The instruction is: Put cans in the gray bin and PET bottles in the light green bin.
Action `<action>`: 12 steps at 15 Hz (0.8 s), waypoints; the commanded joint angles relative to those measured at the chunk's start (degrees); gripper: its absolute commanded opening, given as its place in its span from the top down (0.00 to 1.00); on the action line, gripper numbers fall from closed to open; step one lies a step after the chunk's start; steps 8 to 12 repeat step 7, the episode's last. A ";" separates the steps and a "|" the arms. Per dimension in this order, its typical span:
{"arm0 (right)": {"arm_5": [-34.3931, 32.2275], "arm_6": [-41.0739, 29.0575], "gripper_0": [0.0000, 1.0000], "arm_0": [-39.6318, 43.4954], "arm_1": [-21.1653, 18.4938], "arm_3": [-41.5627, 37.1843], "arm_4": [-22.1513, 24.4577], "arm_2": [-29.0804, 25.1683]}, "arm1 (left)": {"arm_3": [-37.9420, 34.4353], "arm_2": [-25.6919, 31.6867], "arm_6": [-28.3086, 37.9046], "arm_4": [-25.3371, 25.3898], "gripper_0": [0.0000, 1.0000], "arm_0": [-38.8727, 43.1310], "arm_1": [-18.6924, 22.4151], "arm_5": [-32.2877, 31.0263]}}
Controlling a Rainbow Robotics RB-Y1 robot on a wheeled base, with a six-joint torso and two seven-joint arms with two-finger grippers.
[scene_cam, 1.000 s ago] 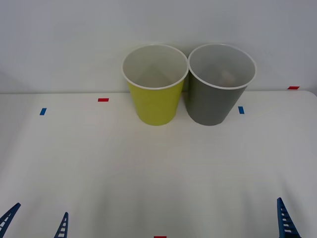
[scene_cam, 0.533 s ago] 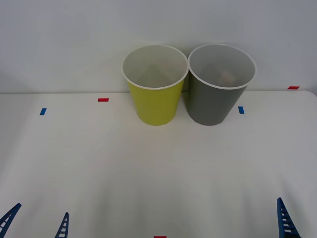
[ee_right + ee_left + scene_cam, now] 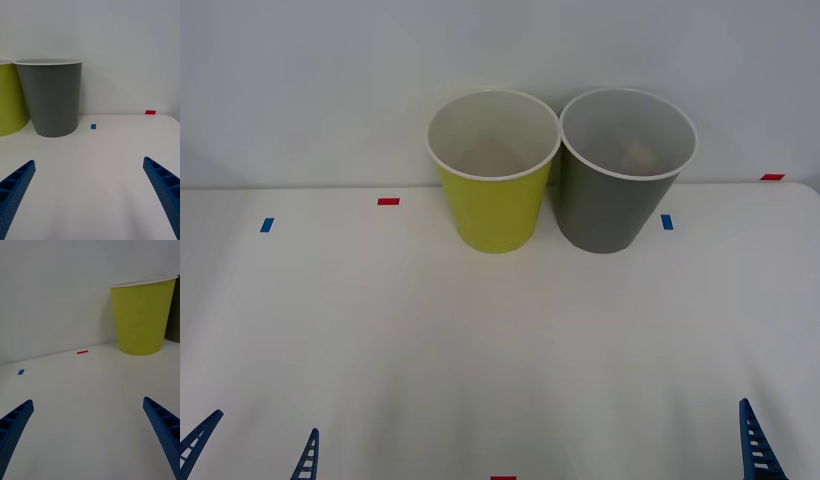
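Front view shows no can; left gripper (image 3: 255, 452) and right gripper (image 3: 90, 195) wait spread apart.

**White table, two bins at the back**

The flat white table (image 3: 480, 330) carries a round yellow-green plastic bin (image 3: 492, 190) and a round dark gray plastic bin (image 3: 615, 195) (side by side, near the wall), plus small red (image 3: 388, 201) and blue tape marks (image 3: 266, 225).

Light green bin (image 3: 493, 190) left, gray bin (image 3: 620, 190) right — touching, at table (image 3: 480, 340) rear edge.
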 commanded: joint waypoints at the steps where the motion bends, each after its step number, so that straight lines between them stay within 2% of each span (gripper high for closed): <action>1: 0.00 0.00 0.00 0.00 0.00 0.00 0.00 0.00 | 0.01 0.00 0.00 0.02 0.00 0.00 0.00 0.01; 12: 0.00 0.00 0.00 0.00 0.00 0.00 0.00 0.00 | 0.01 0.00 0.00 0.02 0.00 0.00 0.00 0.01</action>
